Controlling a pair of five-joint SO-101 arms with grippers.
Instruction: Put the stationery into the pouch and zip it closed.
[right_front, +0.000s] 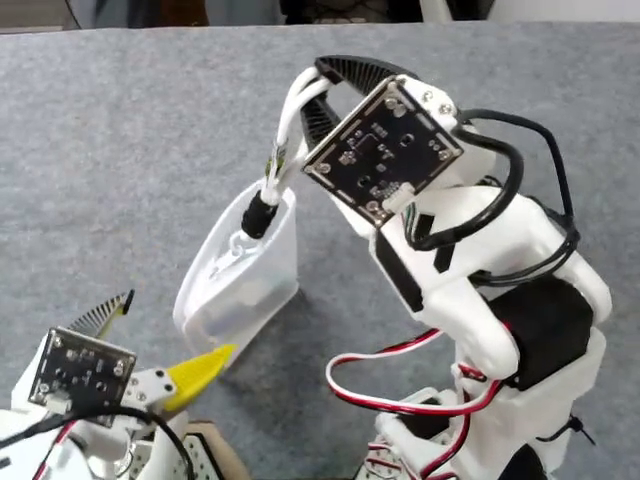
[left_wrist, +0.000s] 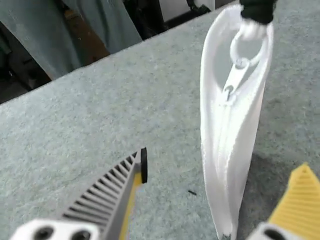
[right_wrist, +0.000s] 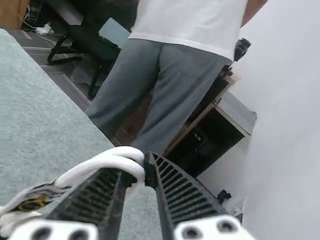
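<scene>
A white translucent pouch (right_front: 240, 275) hangs above the grey table, its zip side up. The zip pull (left_wrist: 234, 82) sits near the raised end; the teeth are joined from there toward my left gripper, and the mouth gapes beyond it. A white cord (right_front: 285, 135) with a black end piece (right_front: 259, 214) hooks the pull's ring. My right gripper (right_front: 312, 88) is above the pouch, shut on the cord's loop (right_wrist: 117, 160). My left gripper (right_front: 180, 325) is open, its ribbed finger (left_wrist: 117, 187) and yellow finger (left_wrist: 300, 192) on either side of the pouch's (left_wrist: 235, 145) low end.
Grey felt-like cloth (right_front: 120, 140) covers the table, with free room to the left of the pouch and behind it. The right arm's white body (right_front: 500, 300) and its red and white wires (right_front: 400, 385) stand close on the pouch's right. The table's far edge (right_front: 150, 28) runs along the back.
</scene>
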